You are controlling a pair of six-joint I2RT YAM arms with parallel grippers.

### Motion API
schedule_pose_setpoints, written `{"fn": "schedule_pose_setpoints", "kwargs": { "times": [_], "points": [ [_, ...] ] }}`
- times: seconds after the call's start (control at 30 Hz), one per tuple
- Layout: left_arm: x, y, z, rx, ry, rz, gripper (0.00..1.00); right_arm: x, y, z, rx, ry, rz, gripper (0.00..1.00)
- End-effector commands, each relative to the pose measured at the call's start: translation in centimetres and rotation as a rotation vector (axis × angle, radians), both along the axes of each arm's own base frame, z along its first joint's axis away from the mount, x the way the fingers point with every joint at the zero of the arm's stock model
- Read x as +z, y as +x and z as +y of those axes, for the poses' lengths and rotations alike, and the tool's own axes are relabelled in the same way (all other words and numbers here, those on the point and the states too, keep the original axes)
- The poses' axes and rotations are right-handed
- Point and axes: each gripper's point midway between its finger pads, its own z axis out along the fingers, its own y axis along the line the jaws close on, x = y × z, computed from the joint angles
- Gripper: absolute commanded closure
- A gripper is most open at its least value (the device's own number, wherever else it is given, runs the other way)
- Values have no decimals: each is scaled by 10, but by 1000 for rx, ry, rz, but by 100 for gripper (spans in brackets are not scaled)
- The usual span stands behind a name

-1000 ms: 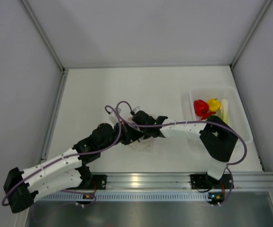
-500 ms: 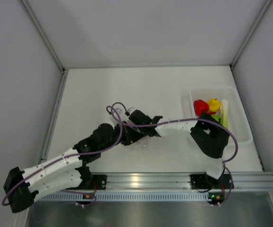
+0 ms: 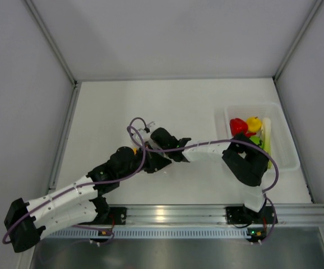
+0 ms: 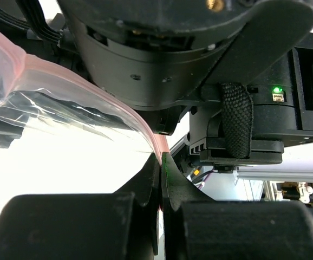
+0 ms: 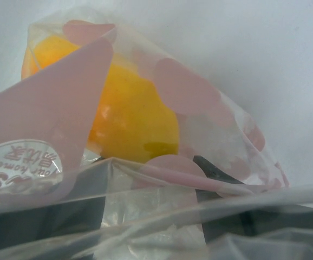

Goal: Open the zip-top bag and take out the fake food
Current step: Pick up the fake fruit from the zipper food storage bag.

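Left end effector (image 4: 160, 179) clamped on pink strip of zip-top bag (image 4: 64, 103). Right end effector (image 3: 157, 136): part open. Spread your pull slowly; yellow fake food (image 5: 129, 116) inside.

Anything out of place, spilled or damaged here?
Nothing spilled or damaged. The zip-top bag is crumpled, its pink strip pinched by the left gripper, with one yellow-orange piece inside.
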Motion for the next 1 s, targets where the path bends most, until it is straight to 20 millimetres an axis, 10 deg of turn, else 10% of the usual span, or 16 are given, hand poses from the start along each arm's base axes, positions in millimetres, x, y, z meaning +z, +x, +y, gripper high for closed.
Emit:
{"fn": "schedule_pose_setpoints", "kwargs": {
  "times": [0.0, 0.37, 0.73, 0.97],
  "points": [
    [25, -13, -10, -89, -80, -54, 100, 18, 19, 20, -10, 72, -71, 37],
    [63, -13, -8, -105, -115, -186, 100, 5, 14, -96, -286, -260, -124, 49],
    [70, 5, 5, 11, -100, -244, 100, 19, -49, -225, -462, -458, 34, 47],
    [66, 9, 3, 10, -65, -266, 100, 56, -59, -225, -401, -364, 17, 47]
  ]
}}
